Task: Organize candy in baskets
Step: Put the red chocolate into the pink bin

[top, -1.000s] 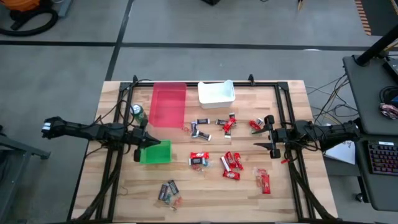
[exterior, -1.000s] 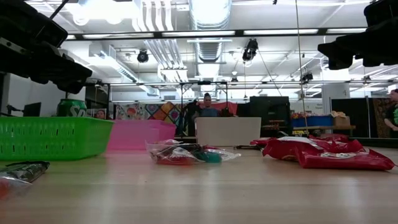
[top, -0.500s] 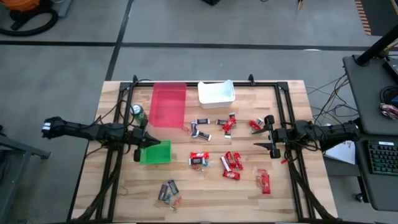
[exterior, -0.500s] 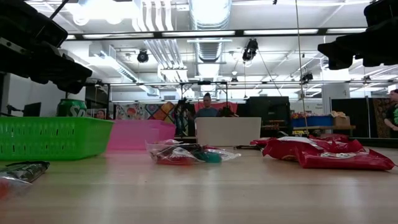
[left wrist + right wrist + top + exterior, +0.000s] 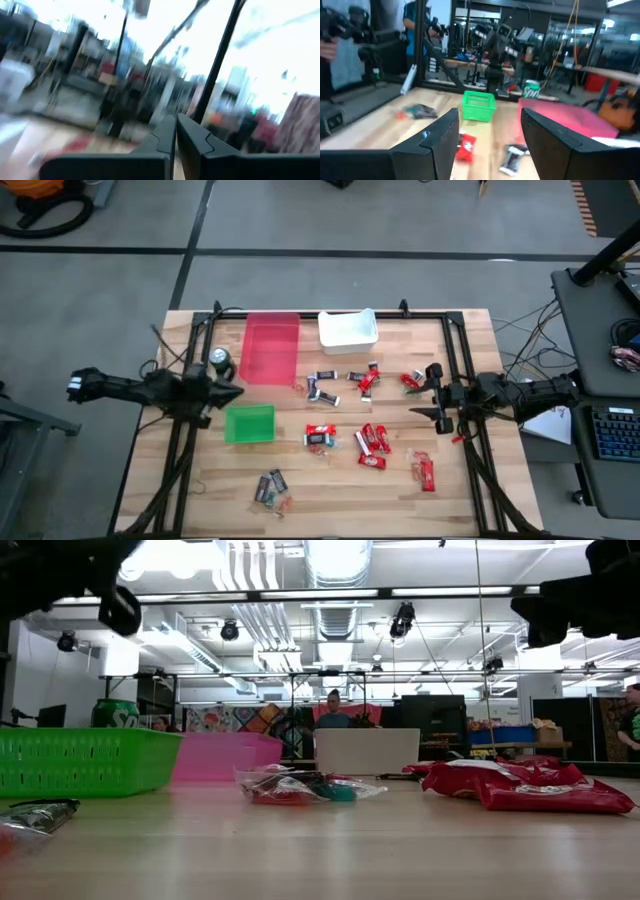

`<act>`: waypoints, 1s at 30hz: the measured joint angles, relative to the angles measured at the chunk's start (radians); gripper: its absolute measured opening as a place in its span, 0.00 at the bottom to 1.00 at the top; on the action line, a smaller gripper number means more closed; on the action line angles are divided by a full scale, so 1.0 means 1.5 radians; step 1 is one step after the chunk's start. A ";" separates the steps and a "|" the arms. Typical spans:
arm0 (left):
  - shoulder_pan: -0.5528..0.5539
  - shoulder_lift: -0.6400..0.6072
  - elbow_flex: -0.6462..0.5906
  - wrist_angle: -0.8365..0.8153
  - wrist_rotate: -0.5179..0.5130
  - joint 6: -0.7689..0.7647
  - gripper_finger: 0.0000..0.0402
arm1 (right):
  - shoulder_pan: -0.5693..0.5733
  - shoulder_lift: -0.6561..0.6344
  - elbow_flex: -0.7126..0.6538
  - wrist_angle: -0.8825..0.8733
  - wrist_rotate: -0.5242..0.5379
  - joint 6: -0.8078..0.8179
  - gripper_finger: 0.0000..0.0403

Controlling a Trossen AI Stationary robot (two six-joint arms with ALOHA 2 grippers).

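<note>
We are taking the green basket as our landmark. It is sitting low on the table's left half, with the long red basket just behind it and the white basket farther back and to the right. The left gripper is hovering just behind the green basket's left corner, its fingers pressed together and holding nothing — the wrist view there is blurred, so we are reading little else from it. The right gripper is waiting well to the right of the green basket, jaws standing half open and empty. The candy is lying loose on the wood (red bars to the basket's right, dark mini bars behind them), with a few pieces in front of the basket.
</note>
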 joint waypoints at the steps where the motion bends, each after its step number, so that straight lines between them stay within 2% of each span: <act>1: 0.000 0.000 0.000 0.029 0.000 0.001 0.00 | 0.000 0.000 0.000 0.004 0.000 0.026 0.51; 6: 0.001 0.000 0.000 0.122 -0.003 0.007 0.00 | 0.000 0.000 0.000 0.025 0.000 0.124 0.51; 12: 0.001 0.009 0.000 0.130 -0.038 0.072 0.00 | 0.000 0.000 0.000 0.060 0.000 0.336 0.51; 18: 0.000 0.088 0.000 0.172 -0.040 0.057 0.00 | 0.000 0.000 0.000 0.083 0.005 0.351 0.51; 21: 0.000 0.149 0.000 0.226 -0.041 0.056 0.00 | 0.000 0.000 0.000 0.085 0.070 0.351 0.51; 26: 0.000 0.220 0.000 0.263 -0.057 0.060 0.00 | -0.001 0.010 0.000 0.089 0.271 0.426 0.51; 30: 0.001 0.247 0.000 0.264 -0.108 0.064 0.00 | 0.000 0.038 0.001 0.094 0.324 0.436 0.51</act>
